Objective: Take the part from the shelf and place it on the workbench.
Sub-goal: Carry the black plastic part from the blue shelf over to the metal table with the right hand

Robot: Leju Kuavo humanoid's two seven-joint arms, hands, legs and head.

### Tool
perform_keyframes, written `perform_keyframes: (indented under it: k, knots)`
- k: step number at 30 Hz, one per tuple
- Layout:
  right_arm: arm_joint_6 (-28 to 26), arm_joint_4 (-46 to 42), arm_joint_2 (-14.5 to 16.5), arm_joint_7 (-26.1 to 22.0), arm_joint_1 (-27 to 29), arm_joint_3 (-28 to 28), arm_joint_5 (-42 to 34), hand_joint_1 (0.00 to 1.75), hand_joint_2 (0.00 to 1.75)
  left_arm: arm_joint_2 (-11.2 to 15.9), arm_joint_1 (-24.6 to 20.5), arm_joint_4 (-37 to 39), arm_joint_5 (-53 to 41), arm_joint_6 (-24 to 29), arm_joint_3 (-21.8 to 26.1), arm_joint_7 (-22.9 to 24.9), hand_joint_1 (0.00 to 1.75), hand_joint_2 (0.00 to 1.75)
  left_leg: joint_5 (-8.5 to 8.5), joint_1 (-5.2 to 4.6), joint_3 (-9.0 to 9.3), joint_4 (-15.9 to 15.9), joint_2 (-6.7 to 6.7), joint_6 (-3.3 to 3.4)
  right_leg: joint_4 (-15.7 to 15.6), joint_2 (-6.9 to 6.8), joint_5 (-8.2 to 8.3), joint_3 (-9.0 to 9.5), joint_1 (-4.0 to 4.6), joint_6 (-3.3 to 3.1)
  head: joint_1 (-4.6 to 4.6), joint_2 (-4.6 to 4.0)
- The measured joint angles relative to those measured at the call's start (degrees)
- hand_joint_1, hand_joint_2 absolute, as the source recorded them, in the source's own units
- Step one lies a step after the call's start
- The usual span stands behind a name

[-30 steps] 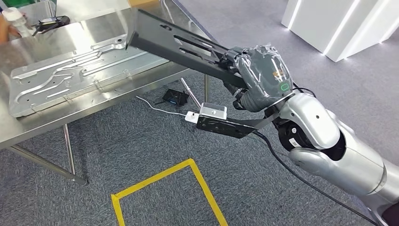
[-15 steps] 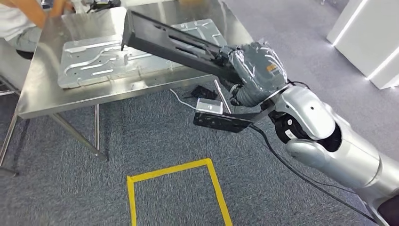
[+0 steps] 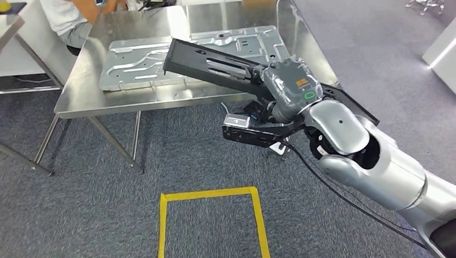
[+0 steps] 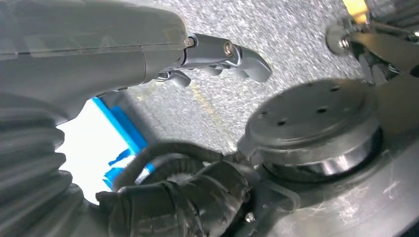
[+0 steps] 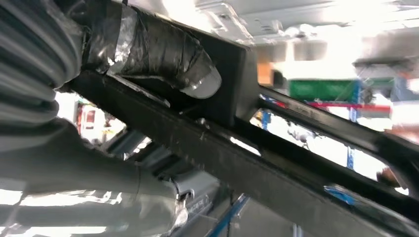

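The part [image 3: 209, 64] is a long flat black metal bracket with slots. My right hand [image 3: 290, 88], wrapped in clear tape, grips it near its middle. Its far end hangs tilted above the front of the steel workbench [image 3: 91, 102], over a silver stamped panel [image 3: 156, 51] lying there. In the right wrist view the taped fingers [image 5: 168, 49] are clamped around the black part [image 5: 276, 168]. My left hand [image 4: 217, 54] hangs by my side above grey carpet, its fingers loosely apart and holding nothing.
A person [image 3: 80, 19] sits at the workbench's far left corner. A yellow tape rectangle [image 3: 209, 194] marks the carpet in front of me. Cables and a small black box [image 3: 279, 146] lie on the floor under the bench's right end.
The camera has turned, so the workbench has shifted right and sits more squarely ahead. My right hand still grips the part, whose far end stays over the bench.
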Motion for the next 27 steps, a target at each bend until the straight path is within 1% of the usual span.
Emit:
perform_keyframes:
  k: [1, 2, 3, 5, 10, 14, 20, 27]
  knots:
    - [0.1, 0.2, 0.0, 0.1, 0.0, 0.4, 0.4, 1.75, 1.75, 0.5, -0.3, -0.1, -0.3, -0.2, -0.3, 0.1, 0.00, 1.75, 0.15, -0.11, 0.24, -0.3, 0.49, 0.41, 0.1, 0.01, -0.11, 0.01, 0.20, -0.02, -0.17, 0.00]
    - [0.2, 0.5, 0.2, 0.2, 0.1, 0.8, 0.7, 1.75, 1.75, 0.9, -0.5, -0.1, -0.6, -0.5, -0.6, 0.1, 0.00, 1.75, 0.09, -0.06, 0.26, -0.6, 0.48, 0.69, 0.2, -0.09, -0.13, 0.03, 0.30, -0.16, -0.22, 0.00]
    - [0.2, 0.7, 0.3, 0.2, 0.1, 1.2, 1.0, 1.75, 1.75, 1.2, -0.6, -0.1, -0.8, -0.7, -0.9, 0.2, 0.00, 1.75, 0.14, 0.01, 0.25, -0.6, 0.50, 0.72, 0.2, -0.15, -0.14, 0.07, 0.41, -0.25, -0.26, 0.00]
    - [0.2, 1.2, 0.5, 0.2, 0.1, 2.0, 1.5, 1.75, 1.75, 1.7, -0.9, -0.2, -1.3, -1.1, -1.3, 0.3, 0.00, 1.75, 0.16, 0.10, 0.30, -0.7, 0.53, 0.50, 0.2, -0.20, -0.19, 0.06, 0.50, -0.34, -0.27, 0.00]
    - [0.2, 2.1, 0.8, 0.2, 0.1, 3.5, 1.9, 1.75, 1.75, 2.3, -1.3, -0.2, -1.6, -1.4, -2.2, 0.3, 0.00, 1.75, 0.19, 0.13, 0.32, -0.9, 0.52, 0.28, 0.2, -0.27, -0.25, 0.06, 0.57, -0.45, -0.25, 0.00]
    - [0.1, 2.8, 1.1, 0.0, 0.0, 4.4, 2.1, 1.75, 1.75, 2.6, -1.5, -0.2, -1.8, -1.6, -2.8, 0.3, 0.00, 1.75, 0.17, 0.14, 0.30, -0.9, 0.53, -0.17, 0.2, -0.32, -0.25, 0.07, 0.56, -0.45, -0.24, 0.00]
    - [0.0, 4.0, 2.7, -1.2, -0.3, 5.5, 3.8, 1.75, 1.75, 3.0, -1.8, -0.2, -2.9, -2.5, -3.6, 0.6, 0.00, 1.75, 0.16, 0.12, 0.24, -0.9, 0.54, -0.20, 0.1, -0.38, -0.25, 0.11, 0.52, -0.44, -0.24, 0.00]
    - [0.0, 4.9, 4.5, -1.5, -1.1, 6.2, 4.2, 1.75, 1.75, 3.5, -1.8, -0.2, -3.3, -2.8, -3.8, 0.7, 0.00, 1.75, 0.16, 0.11, 0.20, -0.8, 0.53, -0.20, 0.0, -0.50, -0.24, 0.16, 0.50, -0.44, -0.24, 0.00]
